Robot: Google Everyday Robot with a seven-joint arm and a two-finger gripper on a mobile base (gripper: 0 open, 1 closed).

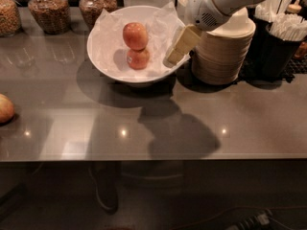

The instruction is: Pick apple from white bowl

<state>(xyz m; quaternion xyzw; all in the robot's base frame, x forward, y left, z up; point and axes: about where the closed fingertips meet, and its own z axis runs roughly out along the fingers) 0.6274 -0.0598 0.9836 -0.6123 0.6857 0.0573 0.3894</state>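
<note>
While apple (pixel 135 35) sits in white bowl (pixel 134 79), end effector (pixel 178 49) hovers at right rim, apart; grip indiscernible.

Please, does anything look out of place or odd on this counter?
One pale yellowish apple lies alone at the grey counter's left edge, far from the wide white paper-lined bowl holding the round orange-red apple and a smaller red apple. The robot's cream gripper hangs at the bowl's right rim.
</note>
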